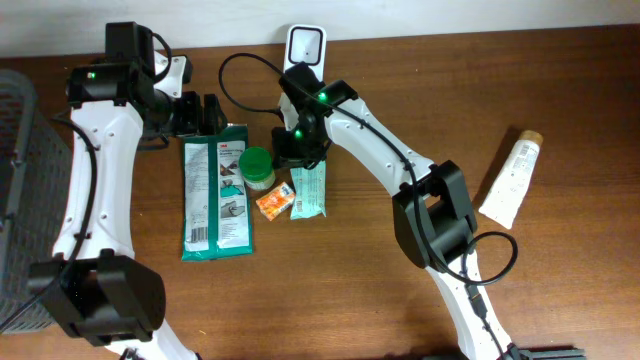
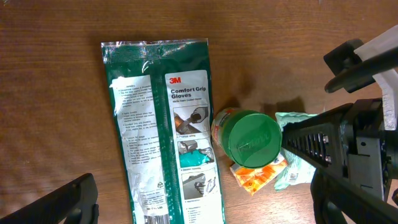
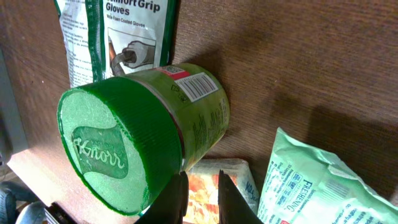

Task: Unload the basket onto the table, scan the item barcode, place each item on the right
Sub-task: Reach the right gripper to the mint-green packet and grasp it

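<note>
Mid-table, tucked between the jar (image 1: pixel 257 168) and the mint pack (image 1: pixel 308 190): the orange sachet (image 1: pixel 274 203)

Right claw (image 3: pixel 198 184) sits nearly closed at its edge, and I can't tell if it's actually pinching it. Left claw (image 1: pixel 205 113) gapes wide by the gloves pack (image 1: pixel 215 190). The sachet looks light, crinkly and floppy, so I'd grab a sealed edge. Its neighbours crowd it. Bare table (image 1: pixel 400 290) lies to the right, and the scanner (image 1: pixel 305 47) is just behind.

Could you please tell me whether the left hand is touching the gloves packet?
Apart. The left wrist view shows the gloves packet lying between the open left hand's fingers, well clear of both.
</note>
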You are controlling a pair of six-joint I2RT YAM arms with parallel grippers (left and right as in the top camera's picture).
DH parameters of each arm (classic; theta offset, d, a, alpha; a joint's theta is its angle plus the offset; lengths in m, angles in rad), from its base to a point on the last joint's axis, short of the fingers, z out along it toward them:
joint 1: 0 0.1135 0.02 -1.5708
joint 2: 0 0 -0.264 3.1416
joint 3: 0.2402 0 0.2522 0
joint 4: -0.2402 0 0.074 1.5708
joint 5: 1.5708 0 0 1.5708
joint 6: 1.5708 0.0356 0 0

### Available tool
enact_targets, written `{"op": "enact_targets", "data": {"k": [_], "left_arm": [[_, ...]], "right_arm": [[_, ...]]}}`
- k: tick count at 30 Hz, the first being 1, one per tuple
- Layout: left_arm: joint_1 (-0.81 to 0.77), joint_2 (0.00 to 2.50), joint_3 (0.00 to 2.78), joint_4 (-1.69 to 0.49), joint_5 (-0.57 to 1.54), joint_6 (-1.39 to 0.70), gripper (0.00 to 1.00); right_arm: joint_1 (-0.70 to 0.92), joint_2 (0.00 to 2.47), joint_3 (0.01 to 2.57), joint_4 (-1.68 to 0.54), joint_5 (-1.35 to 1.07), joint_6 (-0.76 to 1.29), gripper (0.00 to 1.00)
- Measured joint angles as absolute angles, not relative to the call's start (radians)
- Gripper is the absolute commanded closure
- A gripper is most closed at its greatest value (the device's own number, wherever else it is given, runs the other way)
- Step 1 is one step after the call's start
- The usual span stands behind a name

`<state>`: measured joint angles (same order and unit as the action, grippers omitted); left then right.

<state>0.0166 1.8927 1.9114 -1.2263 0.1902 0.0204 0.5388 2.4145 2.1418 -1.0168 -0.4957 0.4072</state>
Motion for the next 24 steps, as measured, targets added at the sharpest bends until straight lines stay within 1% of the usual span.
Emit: {"op": "enact_targets", "data": {"k": [10, 13, 16, 19, 21, 22, 24], "left_arm": [[0.017, 1.893, 1.911, -1.226, 0.190, 0.020, 0.01], [0.017, 1.893, 1.911, -1.226, 0.190, 0.020, 0.01], [0.017, 1.893, 1.911, -1.226, 0.190, 0.020, 0.01], [0.017, 1.893, 1.911, -1.226, 0.190, 0.020, 0.01], [0.017, 1.893, 1.911, -1.226, 0.190, 0.020, 0.01], [0.017, 1.893, 1.911, -1.226, 0.190, 0.020, 0.01], [0.017, 1.893, 1.911, -1.226, 0.190, 0.020, 0.01]], "right_arm": [[0.533, 2.521, 2.142, -1.034, -0.496, 0.397, 0.84], [0.506, 2.521, 2.142, -1.111, -0.492, 0.362, 0.84], [0.427, 2.520, 2.144, -1.201, -0.466, 0.330, 0.83], [0.318, 2.520, 2.147, -1.282, -0.454, 0.282, 0.75], [0.254, 2.520, 2.156, -1.327, -0.456, 0.226, 0.72], [0.228, 2.520, 2.163, -1.357, -0.456, 0.198, 0.69], [0.159, 2.520, 2.205, -1.440, -0.457, 0.128, 0.59]]}}
